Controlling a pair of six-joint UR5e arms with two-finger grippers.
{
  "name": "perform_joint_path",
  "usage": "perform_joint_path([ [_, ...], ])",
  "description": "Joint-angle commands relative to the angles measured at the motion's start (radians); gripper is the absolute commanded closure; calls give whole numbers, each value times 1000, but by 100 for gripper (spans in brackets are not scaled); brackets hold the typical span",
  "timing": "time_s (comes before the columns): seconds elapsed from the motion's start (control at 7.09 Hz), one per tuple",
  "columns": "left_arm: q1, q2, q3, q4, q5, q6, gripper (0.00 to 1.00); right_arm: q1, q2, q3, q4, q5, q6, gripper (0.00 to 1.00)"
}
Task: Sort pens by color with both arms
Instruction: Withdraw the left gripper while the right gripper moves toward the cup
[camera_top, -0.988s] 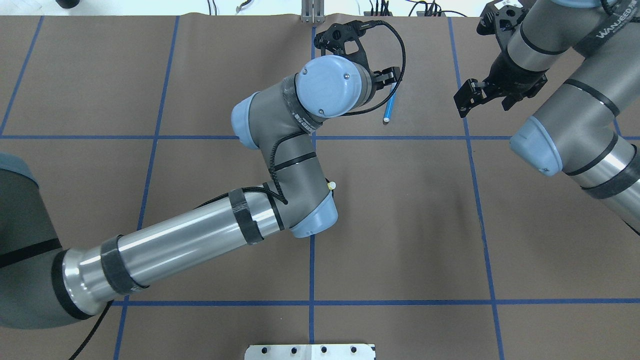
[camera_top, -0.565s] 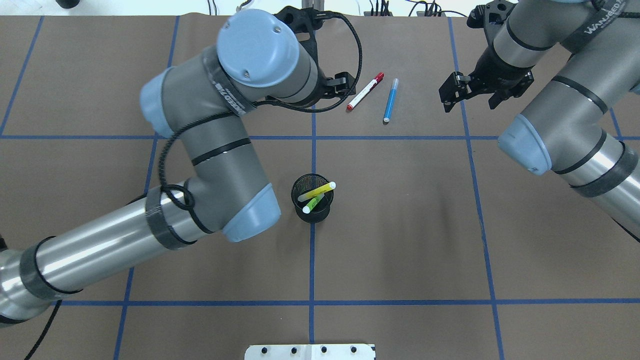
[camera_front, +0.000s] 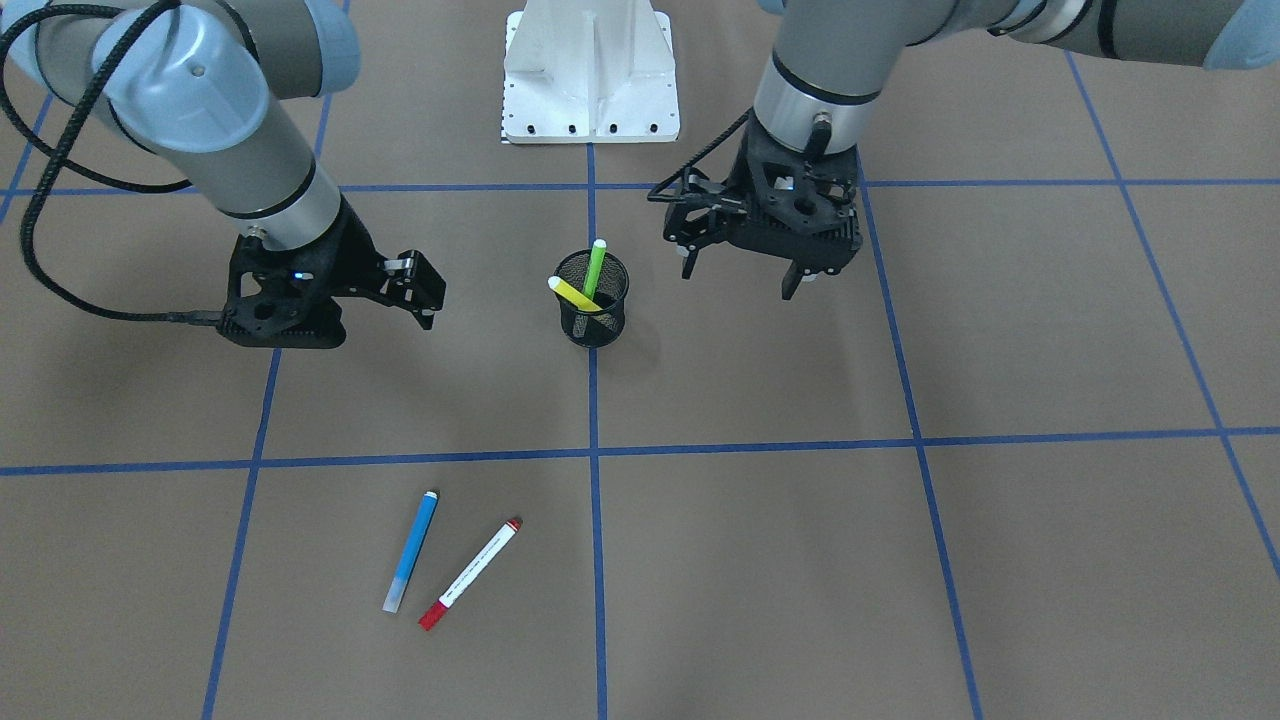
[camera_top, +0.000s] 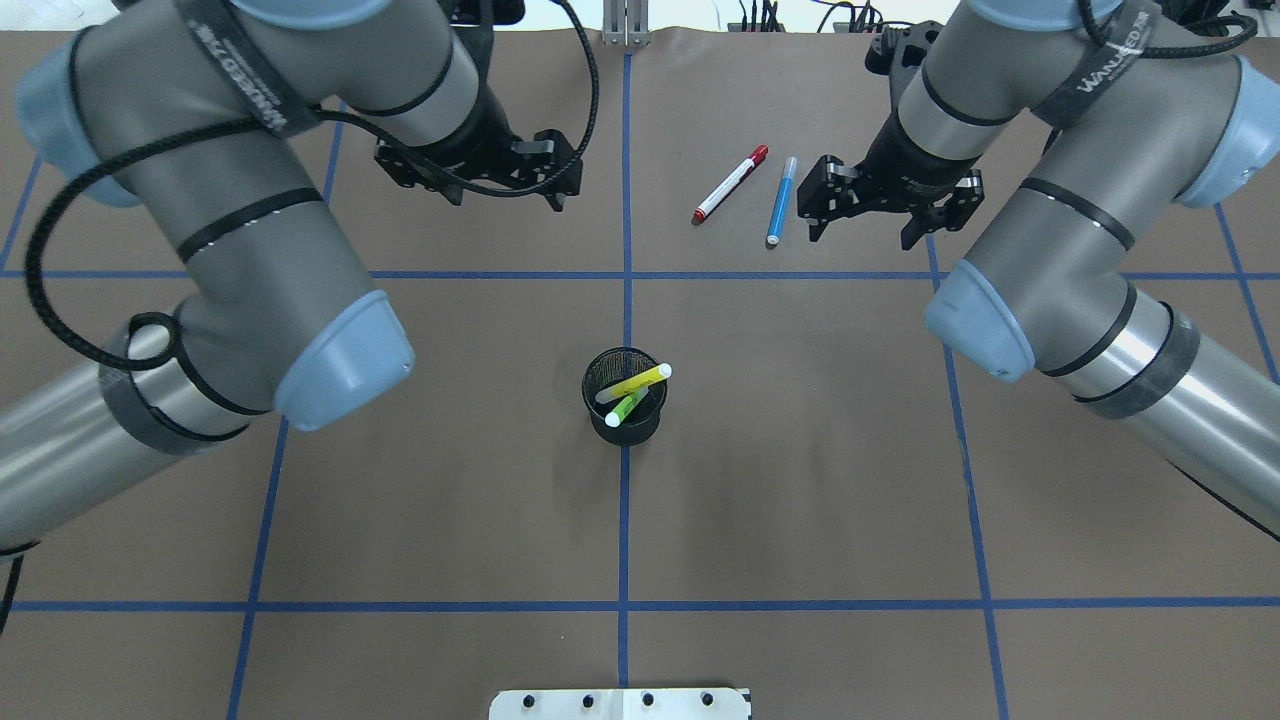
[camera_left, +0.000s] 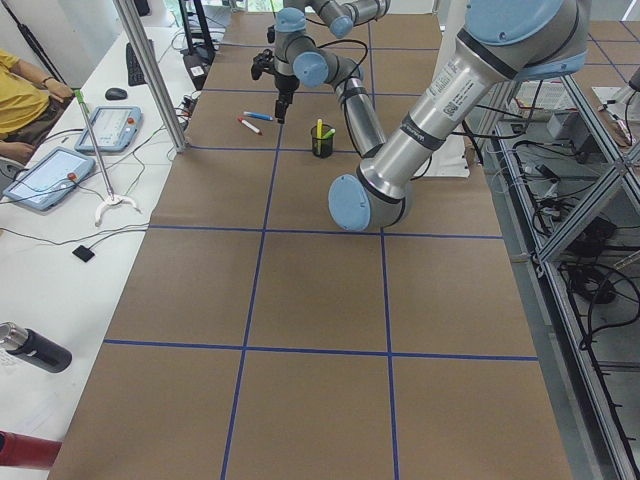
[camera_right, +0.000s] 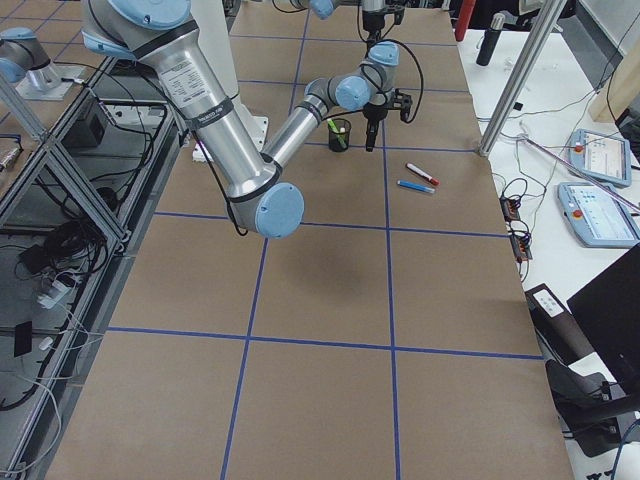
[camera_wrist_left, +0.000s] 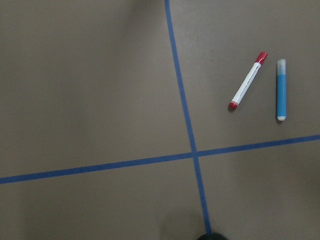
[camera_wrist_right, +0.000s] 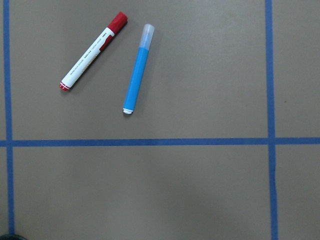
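Flat on the far part of the brown table (camera_top: 800, 450), right of the middle blue tape line: two pens, just beside each other, apart.

Blue pen (camera_top: 781, 200): slim blue barrel, pale see-through cap at the far end, small white tip at the near end; lies almost straight along the far-near direction.

Red pen (camera_top: 730, 184): white barrel with fine dark print, red cap with a clip at the far end, narrow red band at the near end; lies slanted, cap end leaning toward the blue pen, on that pen's left.

Mid-table, on the middle tape line: black mesh cup (camera_top: 625, 432), upright, well apart from the two flat pens; holds the other two, both tilted, crossing inside.

Yellow pen (camera_top: 640, 381): bright yellow barrel, whitish top end; leans over the rim toward the right.

Green pen (camera_top: 628, 406): light green barrel, white top end; leans toward the robot's base.

Left gripper (camera_top: 505, 200): hovers above the table on the left of the middle line, level with the flat pens; fingers spread, holding nothing.

Right gripper (camera_top: 862, 238): hovers just right of the blue pen, clear of it; fingers spread wide, pointing down, holding nothing.
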Motion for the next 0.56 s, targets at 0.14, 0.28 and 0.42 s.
perform_joint_path([
  [0.14, -125, 115, 10, -4, -155, 296, 0, -114, 91, -13, -15, -30, 230, 2],
  [0.28, -130, 126, 11, -6, -155, 333, 0, -142, 127, -48, -19, -44, 292, 2],
  [0.42, -143, 132, 25, -6, -155, 352, 0, -183, 198, -94, -95, -94, 332, 3],
])
